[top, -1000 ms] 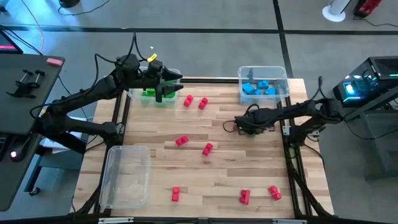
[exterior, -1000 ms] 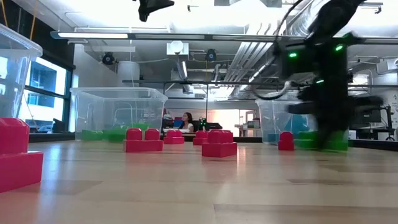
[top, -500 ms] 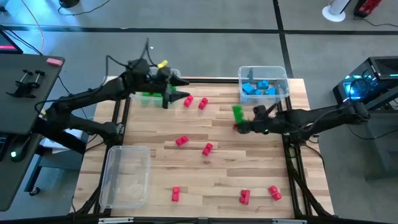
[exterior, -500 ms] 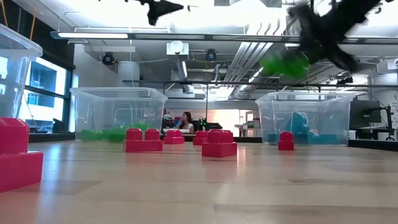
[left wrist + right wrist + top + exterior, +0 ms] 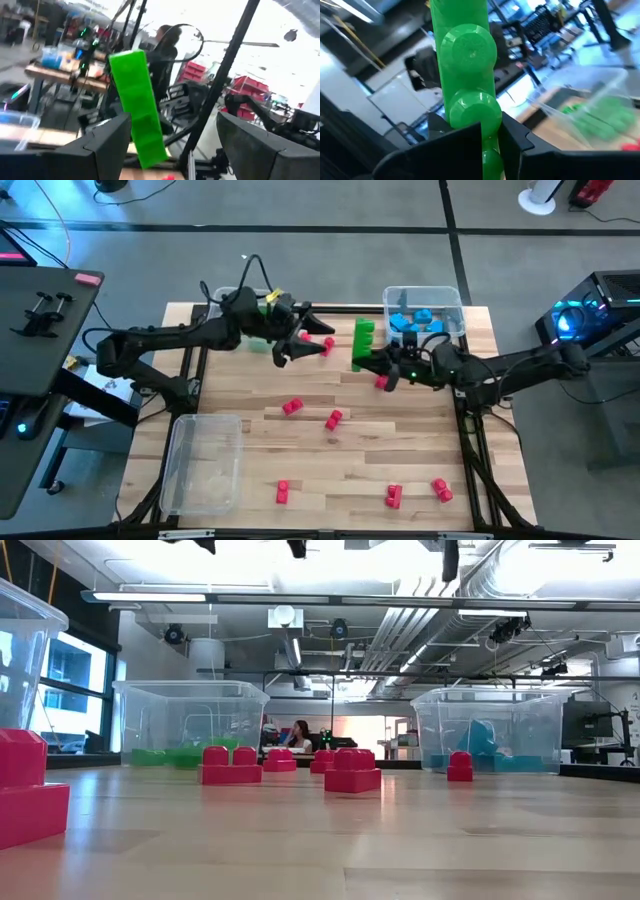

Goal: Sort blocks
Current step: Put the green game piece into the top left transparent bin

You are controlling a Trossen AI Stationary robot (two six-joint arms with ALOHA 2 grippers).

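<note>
A long green block (image 5: 362,342), several studs long, hangs above the table's far middle with my right gripper (image 5: 370,367) shut on it; the right wrist view shows its studs (image 5: 470,47) close up. My left gripper (image 5: 305,345) stands open just left of it, pointing at it, and touches nothing; in its wrist view the green block (image 5: 137,105) shows beyond the open fingers (image 5: 105,145). Several red blocks (image 5: 334,419) lie flat on the wood. Green blocks lie in the far-left bin (image 5: 248,332), blue ones in the far-right bin (image 5: 425,315). My right gripper pinches the green block's near end (image 5: 487,131) between its two fingers (image 5: 455,150). The fingers come about level from the table's right and lie across the block. The block is lifted clear of the table and sticks out past the fingers toward the far edge.
An empty clear bin (image 5: 205,465) stands at the near left. Red blocks lie at the near edge (image 5: 393,497), the middle (image 5: 292,407) and below the two grippers (image 5: 327,347). In the low view red blocks (image 5: 352,770) stand before both far bins.
My right gripper has risen from the table with the green block, tipped from pointing down to about level and gone toward the table's left. The block has turned with it and is lifted clear. My left gripper has gone from over the green bin toward the right, nearer the block.
</note>
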